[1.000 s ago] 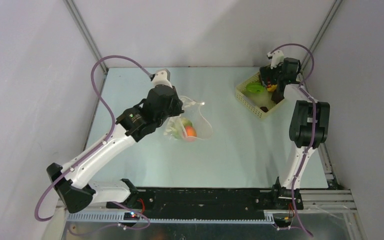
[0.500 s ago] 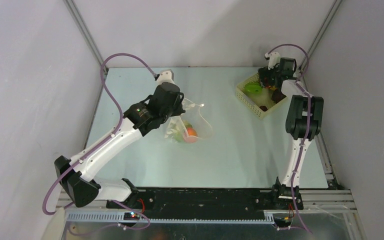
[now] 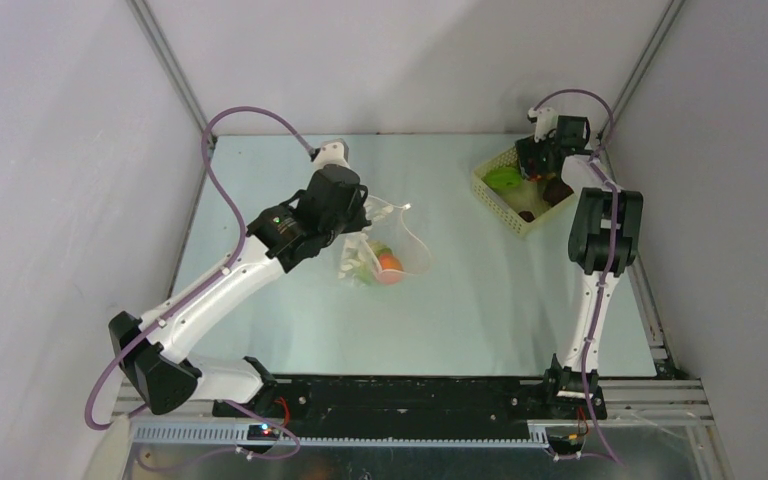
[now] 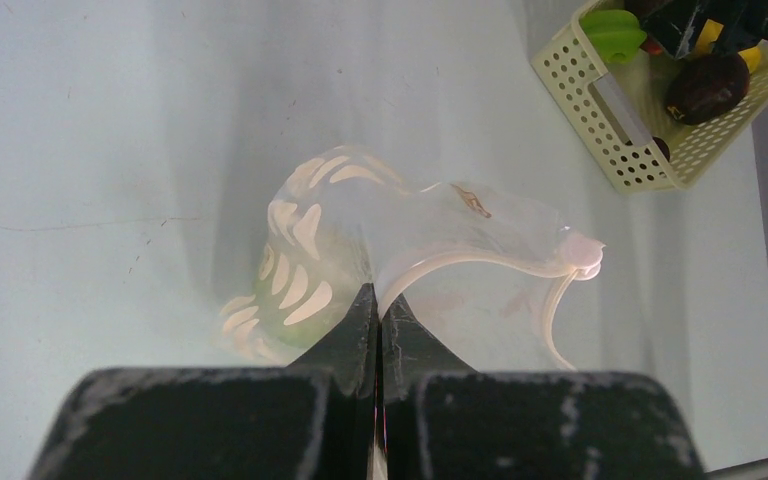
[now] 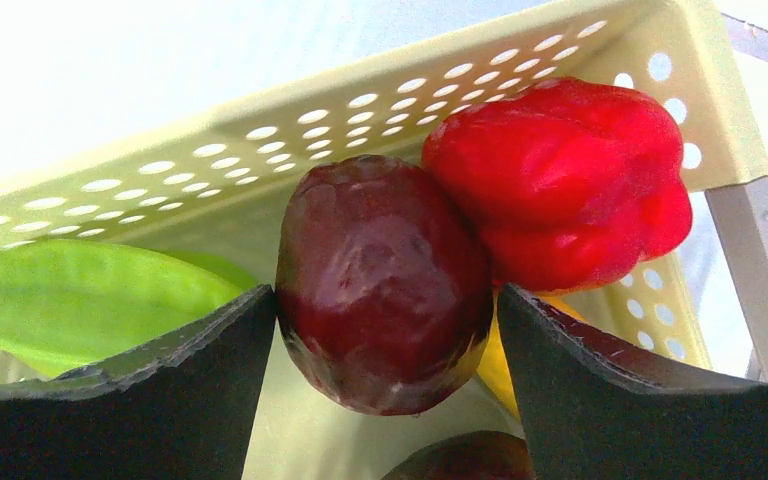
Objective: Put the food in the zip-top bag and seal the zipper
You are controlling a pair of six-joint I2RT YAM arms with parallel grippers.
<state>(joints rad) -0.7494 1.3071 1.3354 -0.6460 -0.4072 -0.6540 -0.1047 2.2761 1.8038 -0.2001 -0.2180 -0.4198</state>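
Left arm (image 3: 250,262) over the zip-top bag (image 3: 412,250), right arm (image 3: 600,232) over the basket (image 3: 505,212)

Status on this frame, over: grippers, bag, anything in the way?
Left gripper shut on zip-top bag mouth, orange food inside. Right gripper open astride maroon fruit in basket. Red pepper crowds it; route to bag looks open.

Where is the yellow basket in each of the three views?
Top external: the basket sits in the upper right, by the right arm's end.
Left wrist: top right corner, partly cut off.
Right wrist: its perforated wall fills the background.
Shared landmark: the green food inside it.
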